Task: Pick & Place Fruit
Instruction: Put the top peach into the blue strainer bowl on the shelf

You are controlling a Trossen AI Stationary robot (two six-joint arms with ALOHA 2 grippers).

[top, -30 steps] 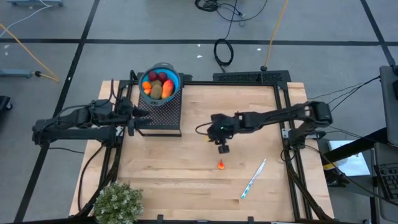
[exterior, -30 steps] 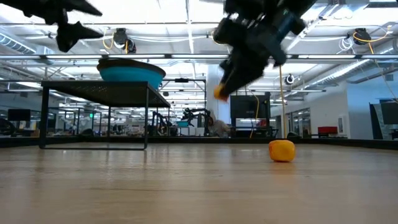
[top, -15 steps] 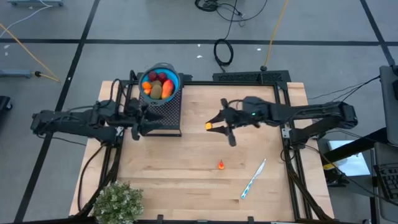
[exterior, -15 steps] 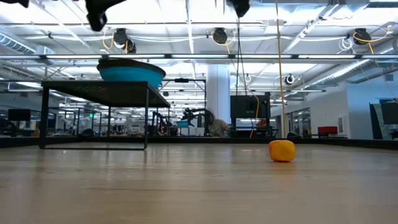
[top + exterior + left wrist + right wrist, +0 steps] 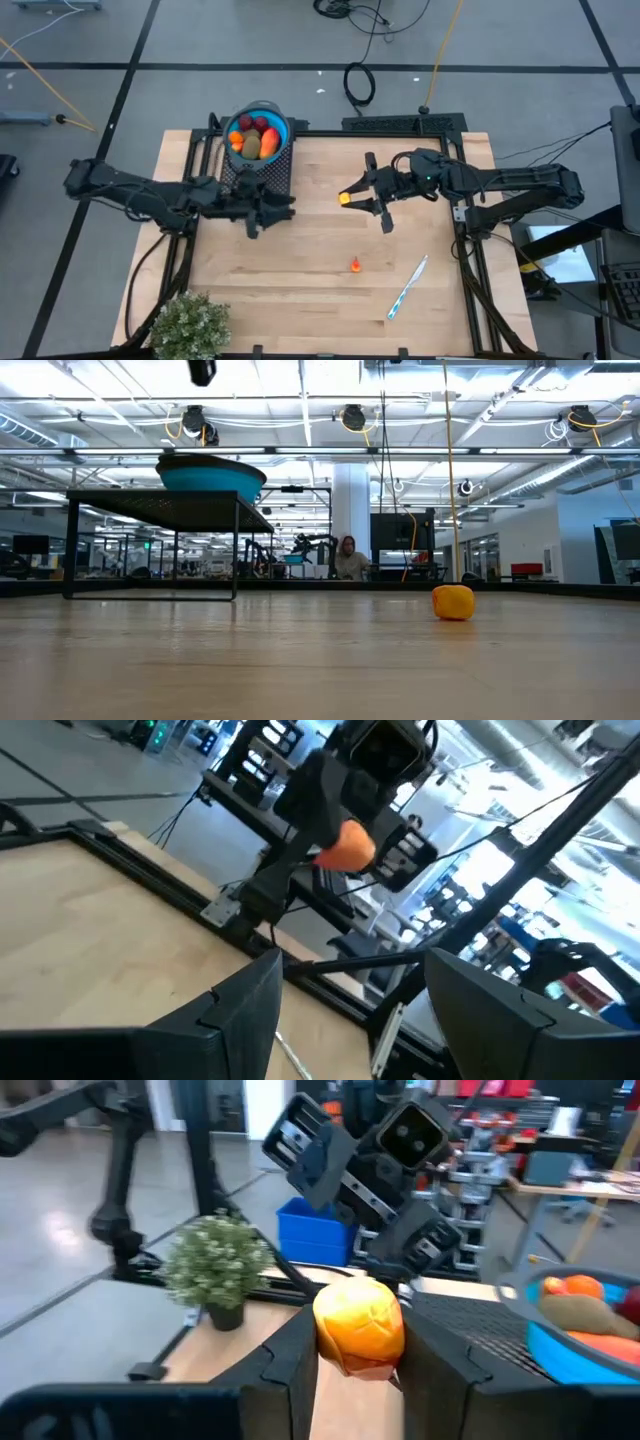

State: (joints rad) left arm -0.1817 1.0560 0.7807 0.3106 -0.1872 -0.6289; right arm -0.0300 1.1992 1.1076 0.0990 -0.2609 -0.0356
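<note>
A small orange fruit (image 5: 360,1320) hangs above the table's middle, and my right gripper (image 5: 345,198) is shut on it, pointing level toward the table's left. My left gripper (image 5: 272,212) faces it from the left, just in front of the stand, open and holding nothing; its fingers (image 5: 240,1005) frame the orange fruit (image 5: 346,846) in the left wrist view. A blue bowl (image 5: 258,132) with several fruits sits on a black mesh stand (image 5: 262,185) at the far left. One tiny orange fruit (image 5: 354,265) rests on the wood. My right gripper pinches the orange fruit by its two opposite sides (image 5: 325,1332) between its two fingers (image 5: 290,1365), near their free ends. The fingers come at it level from the table's right. The fruit is lifted clear of the table.
A white-and-blue knife (image 5: 408,287) lies near the right front of the table. A bushy green plant (image 5: 188,325) stands at the near left corner. The tiny orange fruit (image 5: 453,602) also shows in the low view. A black frame rims the table.
My right gripper has risen from just above the table with the orange fruit and tipped from pointing down to level. My left gripper has gone from the stand's left side toward the table's middle and near edge, rising a little.
</note>
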